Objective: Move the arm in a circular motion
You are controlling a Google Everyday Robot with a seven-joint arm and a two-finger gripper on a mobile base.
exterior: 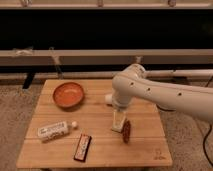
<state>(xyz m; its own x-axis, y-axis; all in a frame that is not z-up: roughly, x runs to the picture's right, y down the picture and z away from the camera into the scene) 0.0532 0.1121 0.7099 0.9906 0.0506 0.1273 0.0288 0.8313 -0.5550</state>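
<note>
camera view: the large white glossy robot arm reaches in from the right over the pale wooden slatted table, elbow bent above its middle. its narrow pale gripper points down at the tabletop, just beside a small brown oval packet; whether it is spread or closed cannot be told. a round orange bowl sits back left.

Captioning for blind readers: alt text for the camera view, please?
A white arm reaches from the picture's right over a wooden table, gripper pointing down near its middle. An orange bowl, white bottle and dark packet lie on it.
</note>
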